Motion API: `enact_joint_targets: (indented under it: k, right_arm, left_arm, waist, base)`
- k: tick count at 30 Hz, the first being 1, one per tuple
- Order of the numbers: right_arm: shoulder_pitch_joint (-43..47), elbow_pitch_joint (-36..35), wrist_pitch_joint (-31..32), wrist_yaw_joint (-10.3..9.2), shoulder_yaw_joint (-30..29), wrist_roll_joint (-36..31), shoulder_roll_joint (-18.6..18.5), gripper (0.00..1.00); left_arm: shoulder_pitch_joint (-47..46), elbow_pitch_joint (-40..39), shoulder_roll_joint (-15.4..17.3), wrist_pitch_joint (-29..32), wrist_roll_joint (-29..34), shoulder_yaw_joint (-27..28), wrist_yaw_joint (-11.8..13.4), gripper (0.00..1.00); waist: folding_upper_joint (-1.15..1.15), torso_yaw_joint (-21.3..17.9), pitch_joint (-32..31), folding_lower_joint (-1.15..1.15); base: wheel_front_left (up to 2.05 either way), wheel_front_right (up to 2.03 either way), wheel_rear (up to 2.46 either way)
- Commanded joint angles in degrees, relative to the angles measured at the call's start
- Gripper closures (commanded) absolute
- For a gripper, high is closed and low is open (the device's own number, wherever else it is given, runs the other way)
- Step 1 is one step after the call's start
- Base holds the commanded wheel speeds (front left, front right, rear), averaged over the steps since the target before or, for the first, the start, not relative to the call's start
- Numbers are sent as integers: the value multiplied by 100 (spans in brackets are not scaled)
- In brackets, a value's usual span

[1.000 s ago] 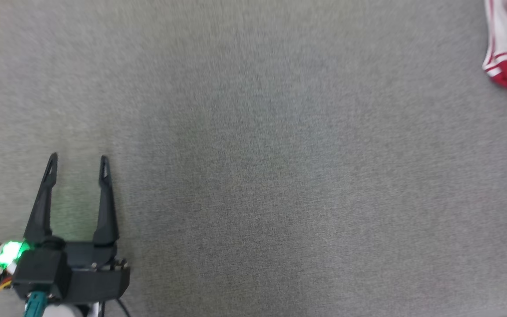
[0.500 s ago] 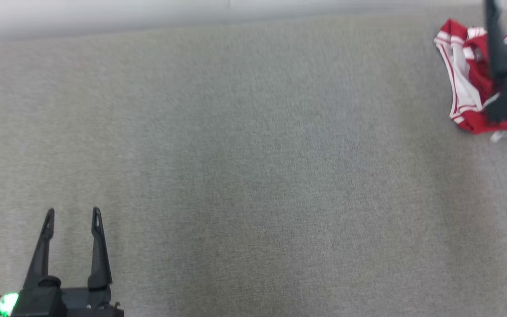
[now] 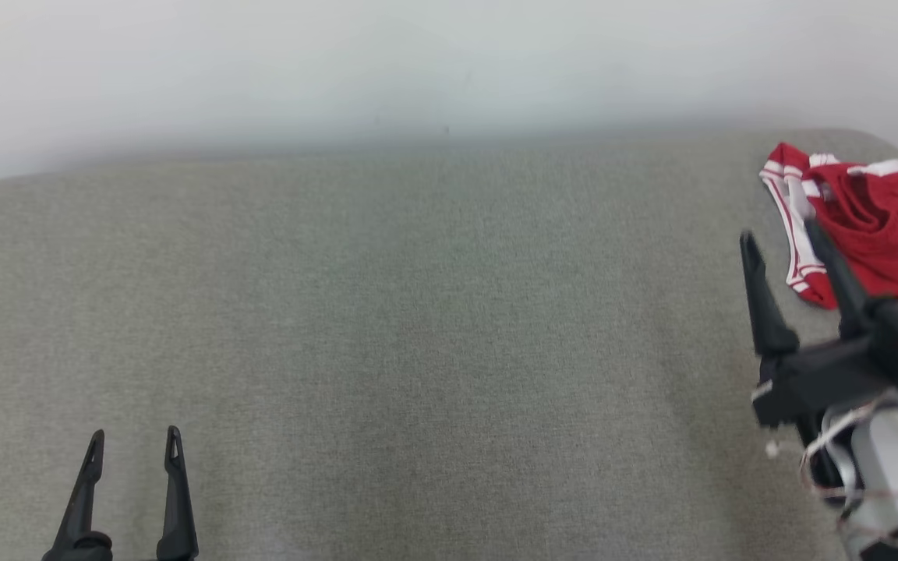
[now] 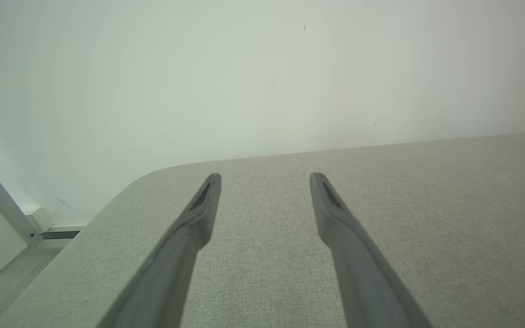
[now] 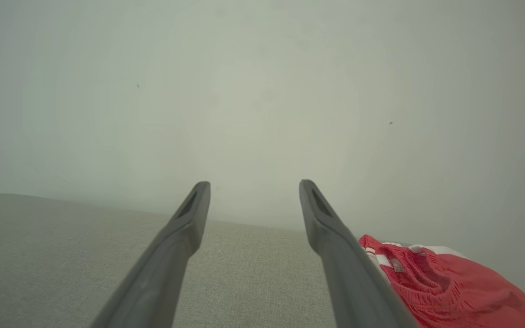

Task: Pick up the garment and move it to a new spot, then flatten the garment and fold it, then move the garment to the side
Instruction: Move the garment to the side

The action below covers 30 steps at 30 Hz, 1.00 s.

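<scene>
A crumpled red garment (image 3: 878, 222) with white stripes lies at the far right of the grey fabric table (image 3: 418, 327), close to its back corner. In the right wrist view the garment (image 5: 440, 291) sits low on the right, just past my right finger. My right gripper (image 3: 780, 234) hovers open beside the garment's left edge, with nothing between its fingers. At the lower left my left gripper (image 3: 134, 436) is open and holds nothing, and its fingers (image 4: 189, 228) point over bare table toward the back edge.
A pale wall (image 3: 418, 70) rises right behind the table's rear edge. The table's left back corner is rounded, with a white frame rail (image 4: 2, 205) and floor beyond it. A wide stretch of grey surface lies between the two grippers.
The head camera has tilted up, bringing the wall and table's back edge into view. My right gripper has come into sight next to the garment. The left gripper sits lower in the picture.
</scene>
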Motion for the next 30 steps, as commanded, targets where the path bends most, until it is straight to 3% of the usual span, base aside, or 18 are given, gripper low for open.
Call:
enact_joint_targets:
  k: [1, 20, 30]
  right_arm:
    - [172, -88, -9, -18, -54, -62, 81, 0]
    - [2368, -1574, -8, -18, -684, -680, 1457, 0]
    - [2666, -1700, -8, -18, -865, -741, 1724, 0]
  left_arm:
    - [63, 10, -21, -15, 2, 16, -13, 0]
    - [230, 148, -121, -15, 64, 33, -183, 0]
    - [285, 172, -110, -14, 127, -9, -241, 0]
  waist:
    - [1, 105, -212, 2]
    - [1, -31, -538, 2]
    - [1, -60, -599, 2]
  base:
    - [0, 0, 0]
    - [0, 0, 0]
    - [0, 0, 0]
